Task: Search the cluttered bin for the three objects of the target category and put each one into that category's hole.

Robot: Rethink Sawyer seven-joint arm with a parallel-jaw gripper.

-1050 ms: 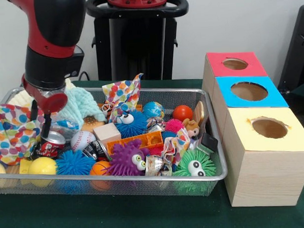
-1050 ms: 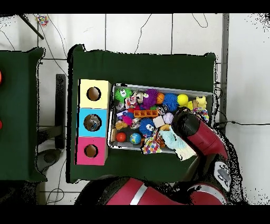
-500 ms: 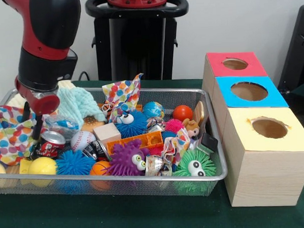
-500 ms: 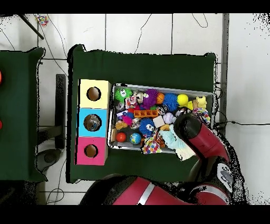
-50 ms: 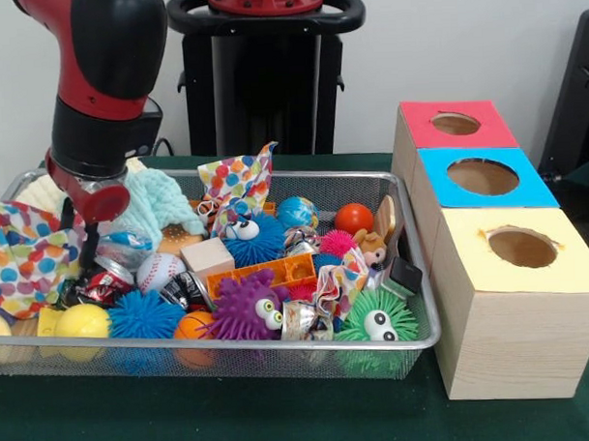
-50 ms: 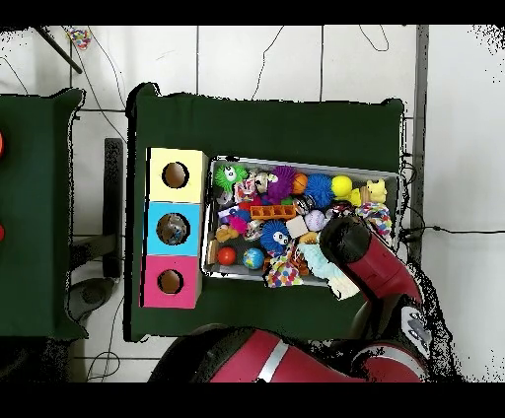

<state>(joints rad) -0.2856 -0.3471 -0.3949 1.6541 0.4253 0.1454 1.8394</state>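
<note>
1. The arm [image 5: 101,82] hangs over the left end of the mesh bin [image 5: 279,345], which sits on the green counter [image 5: 282,419]. The fingers [image 5: 85,249] reach down to just above a crushed red can [image 5: 103,285]. You cannot tell from either view whether they are released or clenched; the wrist hides them from overhead.
2. The can lies near the bin's front-left corner, just behind the yellow ball [image 5: 82,320] and the blue spiky ball [image 5: 145,313]. The baseball [image 5: 161,270] is beside it and the dotted cloth [image 5: 30,254] lies toward the bin's left edge.
3. The task does not name the category. Judging by where the arm is, treat the can as the thing wanted.
4. Expect the can to be light, thin-walled and slippery. It is already dented, so it will likely buckle further under a hard squeeze and could twist out sideways.
5. Take it across the narrow, flattened body, not by the rim or a loose fold, and close gently.
6. The cloth and a clear wrapper [image 5: 121,248] crowd that spot, and either could be caught up with the can.
7. The 3 boxes stand off the bin's right end: red [image 5: 456,137], blue [image 5: 482,190] and yellow [image 5: 515,300]. Each has 1 hole on top, so the can must be carried the bin's full length.
</note>
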